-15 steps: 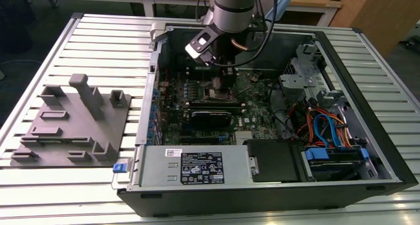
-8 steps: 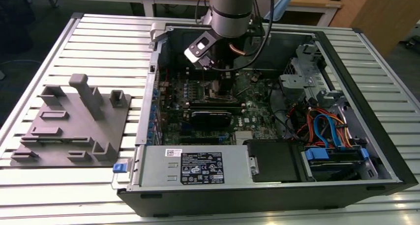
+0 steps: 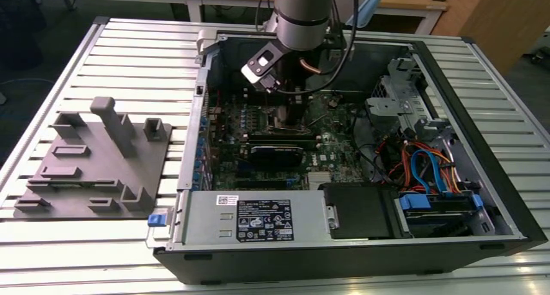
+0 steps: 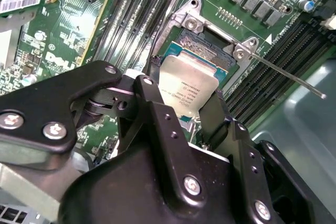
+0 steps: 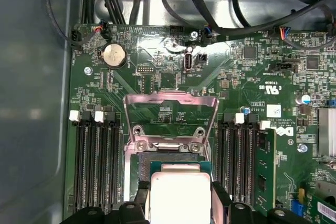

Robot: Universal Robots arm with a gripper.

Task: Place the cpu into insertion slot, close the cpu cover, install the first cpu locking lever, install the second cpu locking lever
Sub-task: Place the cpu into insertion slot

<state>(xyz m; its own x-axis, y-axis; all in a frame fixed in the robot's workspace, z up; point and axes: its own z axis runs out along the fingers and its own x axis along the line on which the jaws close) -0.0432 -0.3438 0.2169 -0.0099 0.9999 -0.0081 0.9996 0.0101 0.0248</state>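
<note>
In both wrist views my gripper (image 4: 181, 100) (image 5: 180, 200) is shut on the cpu (image 4: 190, 82) (image 5: 178, 192), a flat square chip with a silver-grey top, one black finger on each side edge. The chip hangs right over the insertion slot (image 4: 206, 41) (image 5: 170, 158), a dark square socket with a silvery rim on the green motherboard (image 5: 157, 77). Whether the chip touches the socket cannot be made out. The cpu cover (image 5: 170, 98), a thin silver frame, stands flipped open at the socket's hinge side. A thin locking lever (image 4: 286, 74) sticks out from one socket corner. In the exterior view the arm (image 3: 301, 18) reaches down into the open computer case.
Long black memory slots (image 5: 94, 161) flank the socket on both sides. Black cables (image 5: 210, 3) run along the board's edge. In the exterior view, case walls (image 3: 481, 140), a drive cage and a power supply (image 3: 257, 218) ring the board. A grey fixture plate (image 3: 94, 166) lies on the exterior view's left.
</note>
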